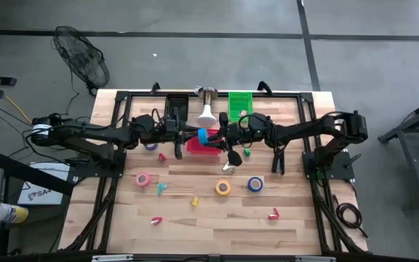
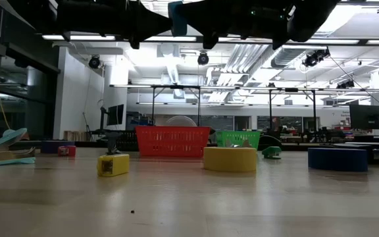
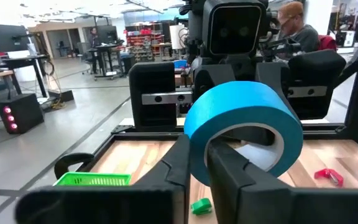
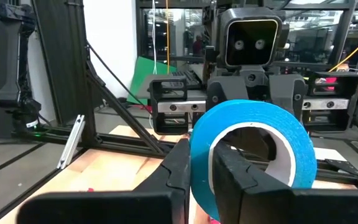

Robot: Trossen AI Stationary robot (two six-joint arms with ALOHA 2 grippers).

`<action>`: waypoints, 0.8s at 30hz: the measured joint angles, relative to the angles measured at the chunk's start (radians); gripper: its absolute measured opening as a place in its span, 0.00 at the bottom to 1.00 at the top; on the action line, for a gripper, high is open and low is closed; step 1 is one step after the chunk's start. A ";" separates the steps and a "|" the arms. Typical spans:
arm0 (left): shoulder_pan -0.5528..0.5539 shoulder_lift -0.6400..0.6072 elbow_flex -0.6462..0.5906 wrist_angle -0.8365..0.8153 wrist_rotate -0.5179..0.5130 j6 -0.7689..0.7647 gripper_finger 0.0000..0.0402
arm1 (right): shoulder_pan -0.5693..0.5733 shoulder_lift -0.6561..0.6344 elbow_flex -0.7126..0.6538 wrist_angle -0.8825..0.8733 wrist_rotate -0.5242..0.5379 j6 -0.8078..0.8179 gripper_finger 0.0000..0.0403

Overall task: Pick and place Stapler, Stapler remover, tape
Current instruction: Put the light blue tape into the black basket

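Right now you've got both grippers on one thing: a bright blue ring-shaped roll of tape (image 1: 203,135) held up in the air over the red plastic mesh basket (image 1: 197,148), mid-table toward the back. Left gripper (image 3: 196,163) is clamped on the roll's wall, one finger inside the hollow, one outside; right gripper (image 4: 201,167) is clamped on it the same way from the opposite side. Looks like a handover w/ neither side let go yet.

Progress, as I judge it: early. Can't see what's in the basket, since the arms cover it. Still out on the wooden table (image 1: 217,218): a pink tape roll (image 1: 143,179), a yellow tape roll (image 1: 223,188), a dark blue tape roll (image 1: 254,183), a purple-ish roll (image 1: 151,145) near the left arm, plus small claw-like coloured pieces scattered abt. A teal stapler (image 2: 4,149) remover lies at the edge in the low view. So most items remain to place.
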 joint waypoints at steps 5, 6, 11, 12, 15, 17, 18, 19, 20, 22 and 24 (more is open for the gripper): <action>0.001 0.000 0.000 0.000 0.001 -0.001 0.05 | 0.001 0.000 0.000 -0.005 0.049 0.022 0.16; 0.001 0.000 0.000 0.000 0.002 -0.002 0.04 | 0.001 0.000 0.000 -0.010 0.050 0.022 0.18; 0.000 0.000 0.000 -0.001 -0.005 -0.003 0.04 | 0.001 0.000 0.000 -0.016 0.055 0.023 0.28; 0.000 0.000 0.000 -0.004 -0.015 -0.003 0.04 | 0.001 0.000 0.000 -0.017 0.057 0.023 0.30; 0.000 0.000 0.000 -0.032 -0.080 -0.002 0.04 | 0.001 -0.006 0.000 -0.041 0.092 0.023 0.37; 0.000 0.000 0.000 -0.058 -0.166 -0.001 0.04 | 0.000 -0.020 0.000 -0.081 0.152 0.022 0.41; 0.000 0.000 0.000 -0.075 -0.220 -0.001 0.04 | -0.002 -0.027 0.000 -0.114 0.184 0.021 0.44; 0.000 0.000 0.000 -0.090 -0.275 0.000 0.04 | -0.002 -0.036 0.000 -0.143 0.227 0.018 0.46; 0.000 0.000 0.000 -0.109 -0.337 0.000 0.04 | -0.003 -0.047 0.000 -0.184 0.274 0.018 0.48; 0.001 0.000 0.000 -0.152 -0.478 -0.007 0.04 | -0.002 -0.067 0.000 -0.244 0.370 0.018 0.51; 0.002 0.000 0.000 -0.191 -0.603 -0.028 0.04 | -0.001 -0.081 0.000 -0.302 0.457 0.020 0.53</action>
